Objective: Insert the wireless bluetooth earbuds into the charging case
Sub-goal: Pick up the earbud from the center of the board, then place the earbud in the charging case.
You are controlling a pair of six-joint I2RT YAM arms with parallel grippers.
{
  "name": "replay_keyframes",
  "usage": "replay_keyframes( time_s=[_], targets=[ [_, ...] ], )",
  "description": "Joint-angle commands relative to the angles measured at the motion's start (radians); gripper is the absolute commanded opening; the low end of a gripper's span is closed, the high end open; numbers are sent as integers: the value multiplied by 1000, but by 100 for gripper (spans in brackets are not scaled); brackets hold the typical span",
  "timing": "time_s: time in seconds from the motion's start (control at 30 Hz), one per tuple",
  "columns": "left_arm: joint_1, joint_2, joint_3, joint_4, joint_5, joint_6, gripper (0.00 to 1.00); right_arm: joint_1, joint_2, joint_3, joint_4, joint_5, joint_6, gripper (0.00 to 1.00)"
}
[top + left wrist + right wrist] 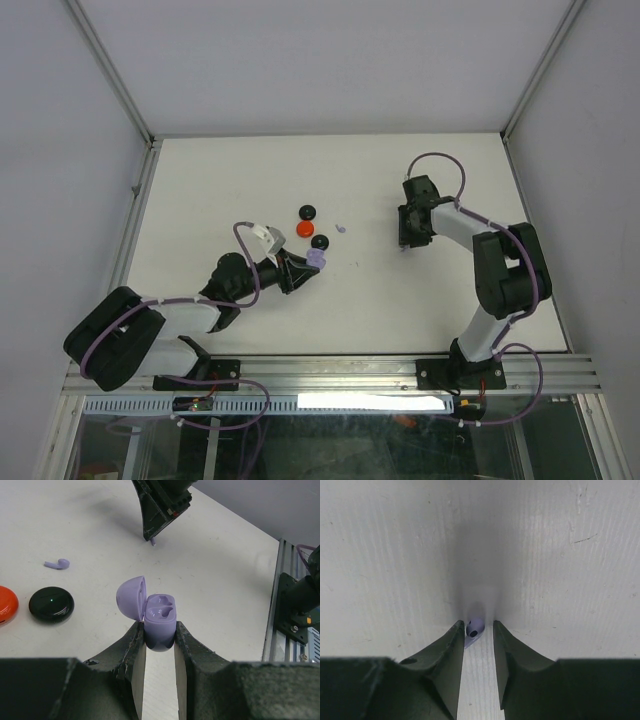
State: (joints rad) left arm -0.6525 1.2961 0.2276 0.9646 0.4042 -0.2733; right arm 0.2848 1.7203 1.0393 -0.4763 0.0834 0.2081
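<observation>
Dark pads of the left gripper [158,626] close on the lower body of the lilac charging case [160,611], which we see held upright just beyond the fingertips. Its lid [131,597] is swung open to the left, and both moulded wells show empty. Across from it, well ahead of those fingers, the right gripper [476,623] points down at the table [225,580] with a lilac earbud [473,629] sitting between its tips. The bud lies against the left-hand finger in the right wrist view, with a sliver of space on the other side. The jaws stand narrow, but we cannot tell whether they have actually pinched the bud or only bracket it. A second lilac earbud [56,564] lies loose on the table, ahead and to the left of the left gripper. A black round case [51,604] sits nearer on that same side, with a red round case [5,605] just beyond it at the frame's edge. We judge the step in hand to be the pickup of the first bud, with neither bud yet seated. The next move calls for a firm pinch on that small bud, then a lift and a carry toward the held case. The bud must then be turned so its stem lines up with a well before it is released.
</observation>
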Motion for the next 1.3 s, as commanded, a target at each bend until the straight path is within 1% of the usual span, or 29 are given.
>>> replay_keyframes(
  time_s=[0.0,0.13,0.23,0.3,0.47,0.57,0.77,0.87,1.03,1.1,1.27],
  targets=[
    [7,8,41,43,36,-4,0,-5,9,50,-8,18,-16,31],
    [7,9,51,30,43,-3,0,-5,11,54,-23,17,-16,26],
    [7,13,57,31,48,-4,0,-3,6,56,-36,10,-16,21],
    [7,18,58,40,56,-5,0,1,-11,56,-40,19,-14,20],
    [6,36,33,143,56,-22,0,39,-102,67,-55,24,-5,16],
    [7,52,38,172,54,-23,0,81,-175,78,-59,40,-17,15],
    [7,89,49,265,57,9,0,194,-341,105,-34,59,-48,14],
    [7,106,61,321,63,22,0,275,-426,93,20,88,-71,12],
    [7,126,91,380,86,29,0,414,-537,68,100,115,-99,12],
    [7,166,97,413,97,37,0,474,-575,45,144,140,-122,11],
    [7,238,97,605,115,19,0,587,-653,-33,291,168,-192,11]
  ],
)
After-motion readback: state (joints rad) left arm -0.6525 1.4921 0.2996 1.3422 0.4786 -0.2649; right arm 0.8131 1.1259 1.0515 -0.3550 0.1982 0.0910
